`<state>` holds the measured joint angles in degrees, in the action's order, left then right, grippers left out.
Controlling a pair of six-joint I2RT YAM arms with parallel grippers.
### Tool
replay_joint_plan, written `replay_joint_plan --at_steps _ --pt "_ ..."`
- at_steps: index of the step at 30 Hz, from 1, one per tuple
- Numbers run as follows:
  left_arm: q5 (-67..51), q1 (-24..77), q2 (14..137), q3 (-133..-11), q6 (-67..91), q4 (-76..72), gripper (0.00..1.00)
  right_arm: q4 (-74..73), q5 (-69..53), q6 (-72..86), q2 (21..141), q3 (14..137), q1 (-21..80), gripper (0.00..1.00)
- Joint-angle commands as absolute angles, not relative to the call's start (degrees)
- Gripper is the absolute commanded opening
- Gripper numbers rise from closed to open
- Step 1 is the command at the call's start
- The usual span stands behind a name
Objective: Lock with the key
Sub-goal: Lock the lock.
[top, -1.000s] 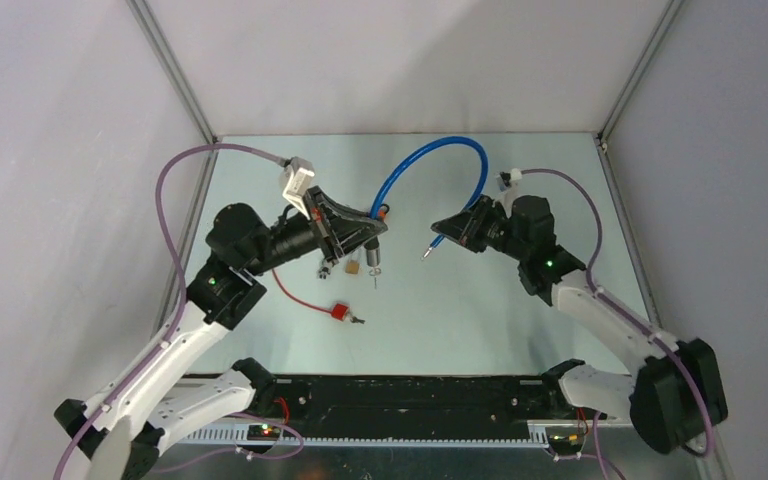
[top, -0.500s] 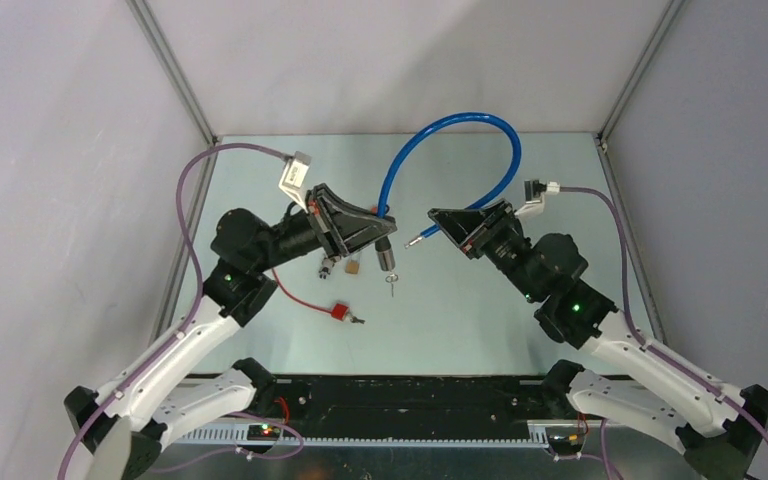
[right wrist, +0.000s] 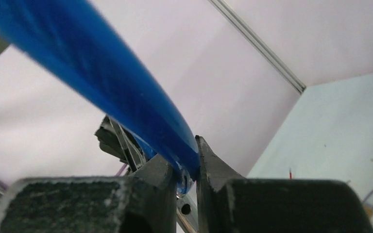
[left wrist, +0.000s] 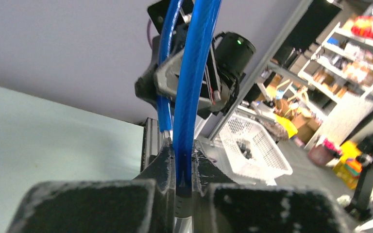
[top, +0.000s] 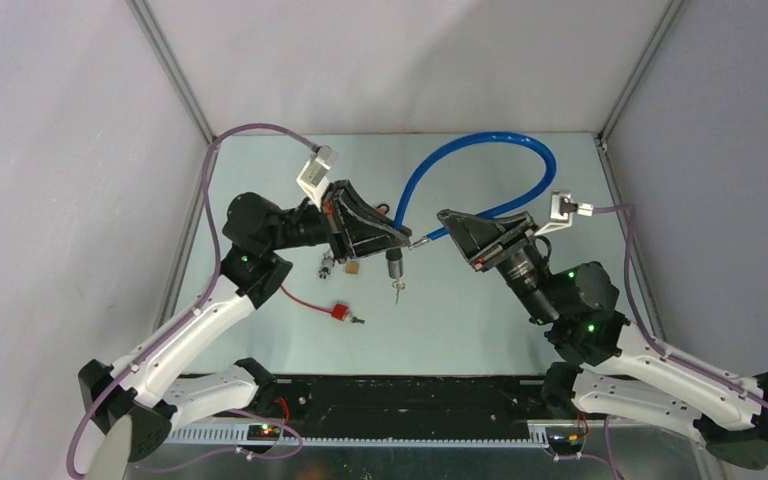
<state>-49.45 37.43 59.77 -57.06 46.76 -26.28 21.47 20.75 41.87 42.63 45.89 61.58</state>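
Note:
A blue cable lock (top: 480,143) arches in the air between both grippers. My left gripper (top: 397,232) is shut on the cable (left wrist: 188,107) just above its black lock barrel (top: 394,264), which hangs down with a key (top: 397,291) in it. My right gripper (top: 447,222) is shut on the cable's other end (right wrist: 175,150). That end's metal pin (top: 420,241) points left and nearly touches the barrel. A red cable lock with a key (top: 343,314) in it lies on the table.
A small brass padlock (top: 353,267) and a silver key bunch (top: 326,266) lie on the table under the left gripper; the padlock also shows in the right wrist view (right wrist: 371,200). Grey enclosure walls stand left, right and behind.
Both arms have risen and drawn together. The cable's arch has widened and lifted, and the pin end has moved left from well apart to right beside the lock barrel.

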Motion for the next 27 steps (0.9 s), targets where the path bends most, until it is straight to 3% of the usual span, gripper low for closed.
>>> replay_joint_plan --at_steps 1,8,27 --pt "-56.10 38.34 58.74 -59.42 38.57 -29.92 0.00 29.42 20.81 38.54 40.34 47.94 62.64 0.00" --pt "-59.08 41.31 57.14 -61.09 28.93 -31.76 0.00 26.12 22.68 40.83 39.02 47.99 62.75 0.00" --pt "-49.89 41.70 57.41 -62.07 24.45 -32.35 0.00 25.98 14.10 51.31 42.14 48.57 61.93 0.00"
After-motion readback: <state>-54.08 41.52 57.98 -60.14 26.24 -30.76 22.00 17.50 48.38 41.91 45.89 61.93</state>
